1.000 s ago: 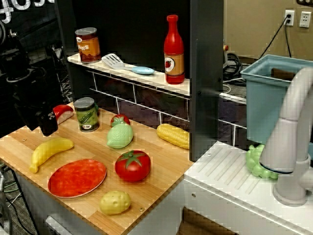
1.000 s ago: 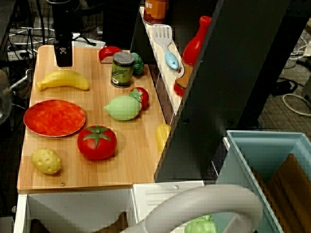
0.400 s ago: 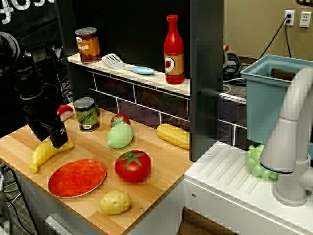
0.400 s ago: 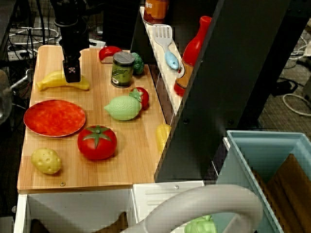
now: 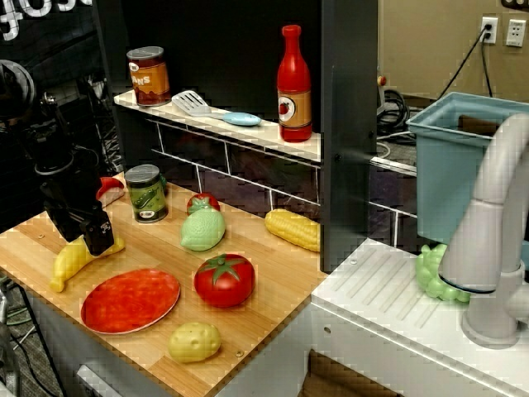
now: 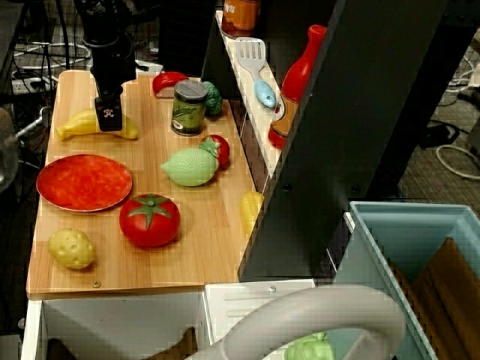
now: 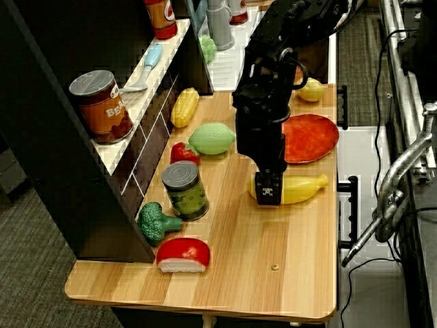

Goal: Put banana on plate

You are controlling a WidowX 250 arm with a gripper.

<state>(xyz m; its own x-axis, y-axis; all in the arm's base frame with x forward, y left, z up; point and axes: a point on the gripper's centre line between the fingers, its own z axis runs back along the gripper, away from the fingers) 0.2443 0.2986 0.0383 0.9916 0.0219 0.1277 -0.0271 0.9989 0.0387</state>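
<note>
The yellow banana (image 5: 70, 260) lies on the wooden counter at the left, just behind the red-orange plate (image 5: 130, 299). My black gripper (image 5: 97, 238) points down and sits on the banana's far half, straddling it. The banana still rests on the wood. In the overhead view the gripper (image 6: 109, 120) covers the banana's (image 6: 75, 124) middle, above the plate (image 6: 82, 181). In the side view the gripper (image 7: 268, 193) covers the banana's (image 7: 300, 188) left end, next to the plate (image 7: 311, 137). How the jaws stand is hidden by the gripper body.
A red tomato (image 5: 223, 279), a yellow potato (image 5: 195, 341), a green lemon (image 5: 202, 230), a corn cob (image 5: 292, 228) and a green can (image 5: 147, 193) stand around the plate. A shelf (image 5: 248, 136) with a bottle runs behind. The counter's left edge is close to the banana.
My gripper came down from behind the banana onto it. In the last half second it shifted only slightly. The banana has not visibly moved.
</note>
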